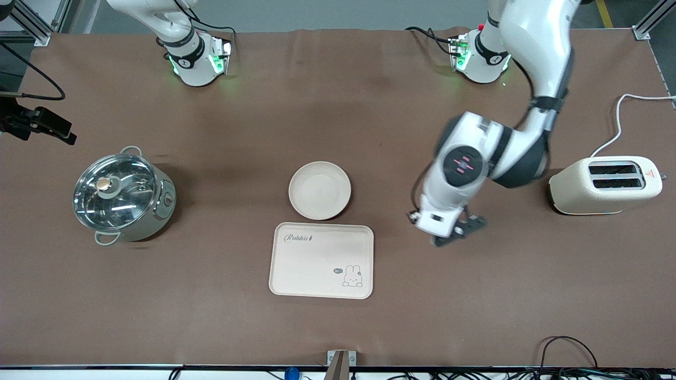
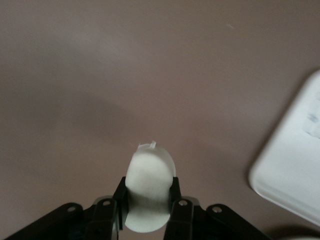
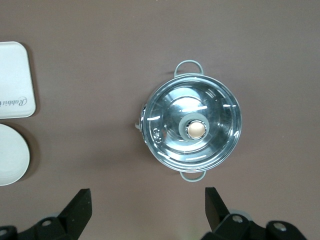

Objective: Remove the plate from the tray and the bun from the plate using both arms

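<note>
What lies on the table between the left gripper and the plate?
Nothing: the front view shows bare tabletop between the left gripper, shut on the bun, and the plate.

The round cream raised-rim plate [image 1: 319,190] lies just beside the rectangular cream rabbit tray [image 1: 321,260], farther from the front camera. The left gripper [image 1: 458,230], clamping the small pale oval bun [image 2: 149,187], hangs over bare tabletop [image 1: 475,295] between tray and cream two-slot toaster [image 1: 605,185].

Table [image 1: 338,116]: matt brown covering, smooth. Pot [image 1: 124,196]: smooth pale grey-green casing, glossy glass lid [image 3: 192,127]. Plate [image 1: 319,190] and tray [image 1: 321,259]: matt cream, faintly speckled. Toaster [image 1: 604,186]: smooth cream casing. Bun [image 2: 149,187] between my left fingers [image 2: 176,200]: pale, smooth, matt; fingers matt black.
</note>
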